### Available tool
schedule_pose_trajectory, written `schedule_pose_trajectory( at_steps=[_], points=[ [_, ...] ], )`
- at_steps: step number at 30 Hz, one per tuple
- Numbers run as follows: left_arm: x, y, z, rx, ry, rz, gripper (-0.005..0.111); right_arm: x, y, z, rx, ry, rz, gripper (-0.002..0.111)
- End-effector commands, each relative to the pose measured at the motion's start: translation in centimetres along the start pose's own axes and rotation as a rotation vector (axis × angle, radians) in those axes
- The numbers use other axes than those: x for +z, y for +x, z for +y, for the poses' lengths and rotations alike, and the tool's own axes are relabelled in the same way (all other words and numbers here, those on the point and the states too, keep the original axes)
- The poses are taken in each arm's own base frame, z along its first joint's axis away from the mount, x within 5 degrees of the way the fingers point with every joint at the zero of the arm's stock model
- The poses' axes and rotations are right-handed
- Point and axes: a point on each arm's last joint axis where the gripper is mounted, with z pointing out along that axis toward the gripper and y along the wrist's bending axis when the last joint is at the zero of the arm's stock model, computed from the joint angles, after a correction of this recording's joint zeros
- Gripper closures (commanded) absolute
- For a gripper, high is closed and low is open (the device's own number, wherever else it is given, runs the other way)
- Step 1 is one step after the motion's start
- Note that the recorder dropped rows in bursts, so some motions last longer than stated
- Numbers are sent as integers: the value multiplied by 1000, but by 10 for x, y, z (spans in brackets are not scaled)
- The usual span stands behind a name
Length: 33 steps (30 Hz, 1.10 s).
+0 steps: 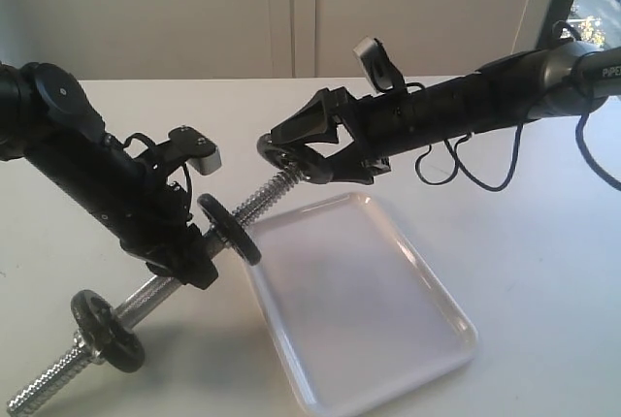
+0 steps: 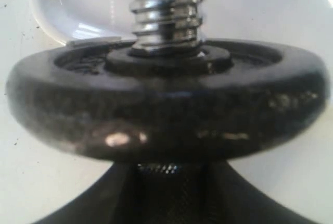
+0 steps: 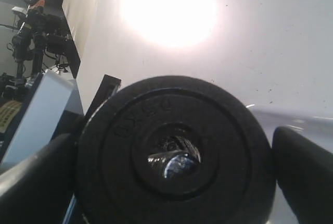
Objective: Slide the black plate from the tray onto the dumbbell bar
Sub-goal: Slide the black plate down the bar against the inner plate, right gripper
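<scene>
1. Right tool [image 1: 309,157] was closed on the black plate [image 1: 278,150], with its fingers [image 3: 304,177] against opposite sides of the rim.
2. That plate was off the tray [image 1: 369,301], at the raised threaded tip of the dumbbell bar [image 1: 262,199]. The chrome tip showed through its centre hole in the right wrist view.
3. Left tool [image 1: 184,260] was clamped round the bar's middle, holding it tilted over the table [image 1: 543,242].
4. An upper disc [image 1: 230,228] sat on the bar just above that tool, and a lower disc [image 1: 107,330] sat near the bottom end.
5. The tray lay flat on the table just beside the bar.
</scene>
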Motion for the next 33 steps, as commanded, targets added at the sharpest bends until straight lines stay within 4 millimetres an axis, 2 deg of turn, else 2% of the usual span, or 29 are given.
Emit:
schedule_pose_trajectory(
  at_steps=[1,17,22,33],
  points=[
    [-11,-12,-6,-26,18,-75,107,-3,-4,17,-6,-79,-11,108],
    [-11,-15,0,-142,-39,-116,107,-4,-7,18,-35,-127,-88,108],
    [-11,-16,0,-156,-37,-131,107,4,3,15,-21,-162,-124,108],
    [-12,-17,1,-159,-43,-138,107,19,9,23,-31,-197,-126,108]
  ],
)
